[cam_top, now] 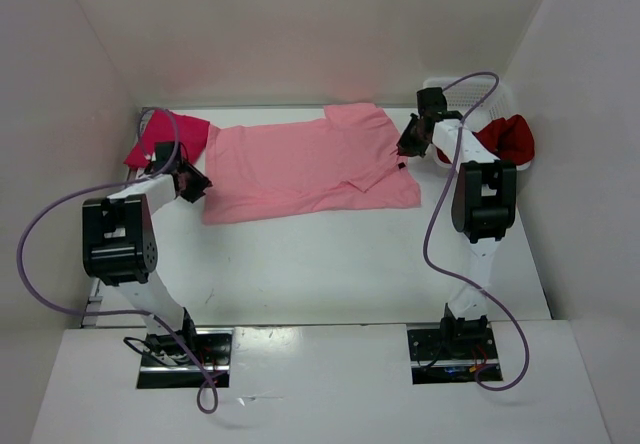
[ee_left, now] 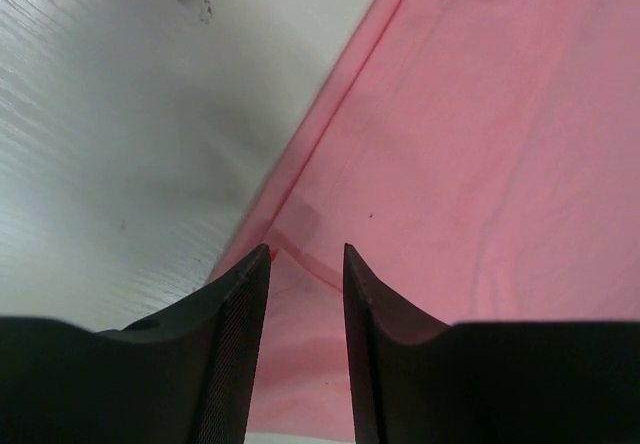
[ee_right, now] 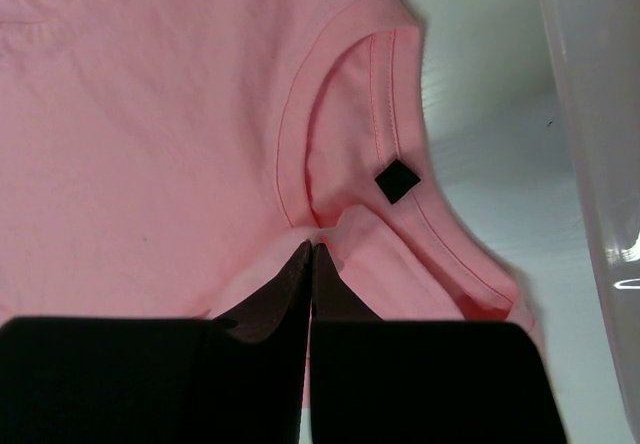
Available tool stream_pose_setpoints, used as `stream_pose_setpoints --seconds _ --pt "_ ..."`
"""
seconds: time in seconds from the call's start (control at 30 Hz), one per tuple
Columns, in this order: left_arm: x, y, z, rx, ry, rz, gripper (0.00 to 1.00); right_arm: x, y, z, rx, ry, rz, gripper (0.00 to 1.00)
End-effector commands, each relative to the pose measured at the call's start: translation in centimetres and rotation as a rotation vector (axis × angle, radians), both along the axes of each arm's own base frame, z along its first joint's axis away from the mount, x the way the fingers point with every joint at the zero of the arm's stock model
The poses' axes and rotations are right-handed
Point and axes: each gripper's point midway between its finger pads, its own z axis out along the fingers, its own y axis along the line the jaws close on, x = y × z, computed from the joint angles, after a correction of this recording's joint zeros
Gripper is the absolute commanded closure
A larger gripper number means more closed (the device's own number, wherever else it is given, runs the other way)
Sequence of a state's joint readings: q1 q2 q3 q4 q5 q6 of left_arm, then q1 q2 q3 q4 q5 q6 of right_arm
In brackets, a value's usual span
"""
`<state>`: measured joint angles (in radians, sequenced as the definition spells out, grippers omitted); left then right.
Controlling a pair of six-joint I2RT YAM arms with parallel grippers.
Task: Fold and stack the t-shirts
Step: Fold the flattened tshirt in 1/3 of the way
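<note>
Nearer than the light pink t-shirt, the table lies bare as far as the arm bases; beyond the shirt the back wall stands close. At the shirt's left hem the left gripper has its jaws parted, with the hem edge showing in the gap, unpinched. At the shirt's collar the right gripper is clamped tight on a puckered bit of cloth, beside a small black tag. The shirt lies partly folded over on its near side. Left of it sits the crimson-pink t-shirt, and right of it the dark red t-shirt lies in the white basket
</note>
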<state>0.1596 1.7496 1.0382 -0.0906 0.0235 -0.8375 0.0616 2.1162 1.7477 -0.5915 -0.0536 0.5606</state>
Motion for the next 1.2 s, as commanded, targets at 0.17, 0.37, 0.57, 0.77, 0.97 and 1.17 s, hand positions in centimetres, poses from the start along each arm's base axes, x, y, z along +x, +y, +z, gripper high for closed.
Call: stream_pose_setpoints --seconds 0.17,0.37,0.57,0.77,0.97,1.17 --pt "0.3 0.6 -1.9 0.079 0.071 -0.033 0.62 0.7 -0.1 2.9 0.013 -0.085 -0.002 1.0" --pt "0.3 0.2 -2.3 0.071 0.079 -0.036 0.68 0.7 -0.1 2.9 0.013 -0.085 -0.002 1.0" --pt "0.3 -0.4 -1.3 0.062 0.056 -0.043 0.7 0.7 -0.1 2.9 0.013 -0.085 -0.002 1.0" --pt "-0.3 -0.5 -1.5 0.061 0.065 -0.043 0.75 0.7 0.1 2.3 0.019 -0.075 0.004 1.0" --pt "-0.2 -0.7 -1.0 0.047 0.057 -0.043 0.93 0.6 0.2 2.3 0.027 -0.075 0.009 1.0" --pt "-0.1 -0.3 1.8 0.07 0.008 -0.028 1.0 0.4 0.2 3.9 0.028 -0.099 0.009 1.0"
